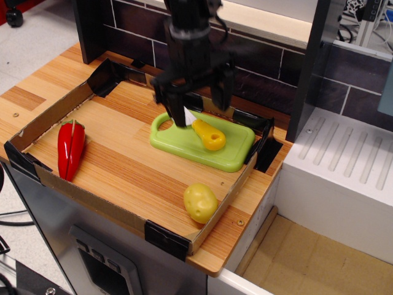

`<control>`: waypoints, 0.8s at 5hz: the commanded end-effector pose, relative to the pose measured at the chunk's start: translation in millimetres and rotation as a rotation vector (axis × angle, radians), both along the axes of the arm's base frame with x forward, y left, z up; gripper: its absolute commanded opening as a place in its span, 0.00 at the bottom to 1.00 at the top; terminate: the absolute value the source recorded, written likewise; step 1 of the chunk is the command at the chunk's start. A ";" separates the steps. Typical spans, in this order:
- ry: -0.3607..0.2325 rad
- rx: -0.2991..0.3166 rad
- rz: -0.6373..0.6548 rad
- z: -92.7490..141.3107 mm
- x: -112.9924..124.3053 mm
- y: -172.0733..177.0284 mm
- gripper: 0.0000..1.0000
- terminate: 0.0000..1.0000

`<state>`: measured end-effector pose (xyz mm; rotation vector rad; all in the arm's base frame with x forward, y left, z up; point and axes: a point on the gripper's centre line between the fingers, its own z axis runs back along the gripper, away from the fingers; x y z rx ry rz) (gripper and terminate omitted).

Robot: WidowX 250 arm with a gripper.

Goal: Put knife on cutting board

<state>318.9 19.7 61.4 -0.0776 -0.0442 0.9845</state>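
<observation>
The knife lies flat on the light green cutting board, its yellow handle pointing toward the front right. Its white blade is mostly hidden behind a gripper finger. The board lies at the back right of the cardboard tray, its handle hole at the left corner. My black gripper hangs just above the board's back edge. Its jaws are spread apart and hold nothing. The left finger stands close to the knife's blade end.
A red toy pepper lies at the tray's left. A yellowish toy potato sits at the tray's front right corner. Low cardboard walls ring the tray. A dark brick wall stands behind, and a white drainboard to the right.
</observation>
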 end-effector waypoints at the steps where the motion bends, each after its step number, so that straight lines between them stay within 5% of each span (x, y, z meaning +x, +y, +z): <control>1: -0.254 0.184 -0.181 99.8 -1.4 47.7 1.00 0.00; 2: -0.070 0.153 -0.446 121.2 -1.9 68.6 1.00 0.00; 3: -0.070 0.153 -0.446 121.2 -1.9 68.6 1.00 0.00; 4: -0.070 0.153 -0.446 121.2 -1.9 68.6 1.00 1.00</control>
